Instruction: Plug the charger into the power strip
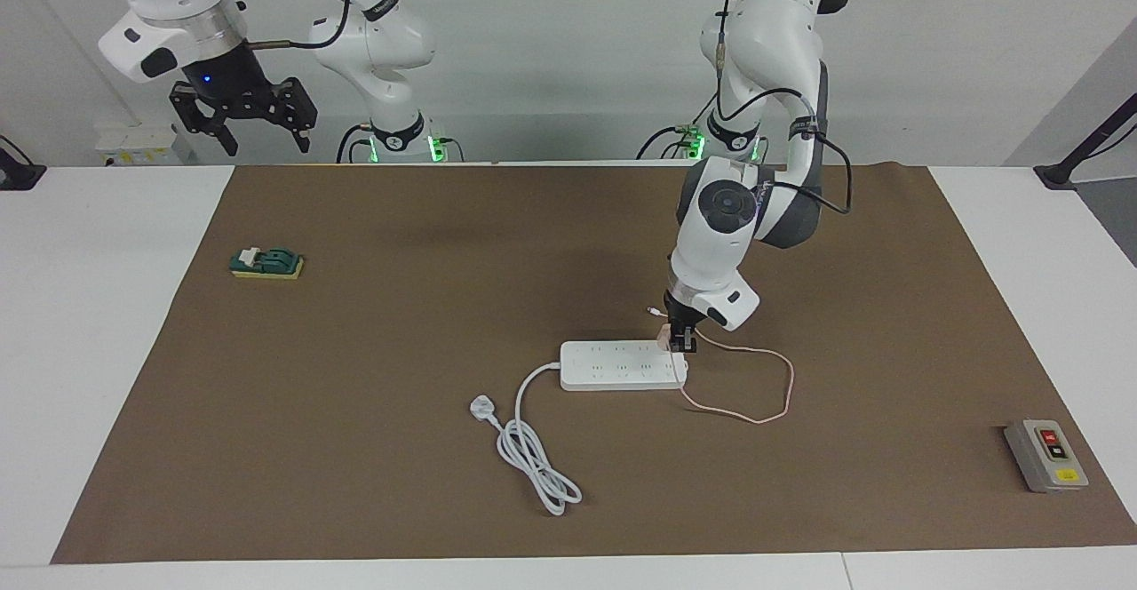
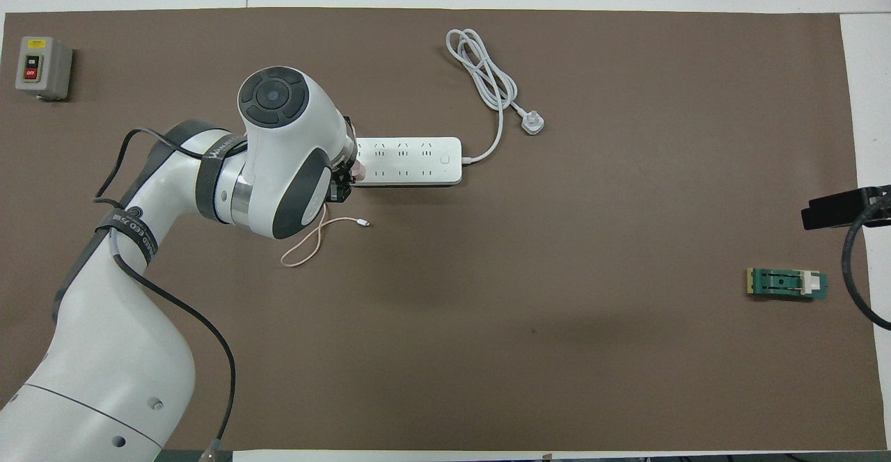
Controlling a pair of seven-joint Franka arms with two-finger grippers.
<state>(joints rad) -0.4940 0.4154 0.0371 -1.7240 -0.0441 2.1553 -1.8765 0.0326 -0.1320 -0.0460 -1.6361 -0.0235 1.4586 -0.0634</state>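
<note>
The white power strip [image 1: 617, 366] [image 2: 411, 161] lies flat mid-table. The pale-pink charger [image 1: 664, 334] [image 2: 358, 168] sits on the strip's end toward the left arm's end of the table. My left gripper [image 1: 680, 346] [image 2: 346, 184] points down and is shut on the charger. Whether its pins are in a socket is hidden. The thin pink cable [image 1: 755, 417] [image 2: 306, 253] loops on the mat beside the strip. My right gripper [image 1: 244, 119] [image 2: 835, 208] waits open, raised over the table's edge at the right arm's end.
The strip's thick white cord and three-pin plug [image 1: 481, 409] [image 2: 533, 125] lie coiled farther from the robots. A grey button box [image 1: 1046, 455] [image 2: 42, 67] sits at the left arm's end. A green and yellow block [image 1: 266, 263] [image 2: 786, 284] lies at the right arm's end.
</note>
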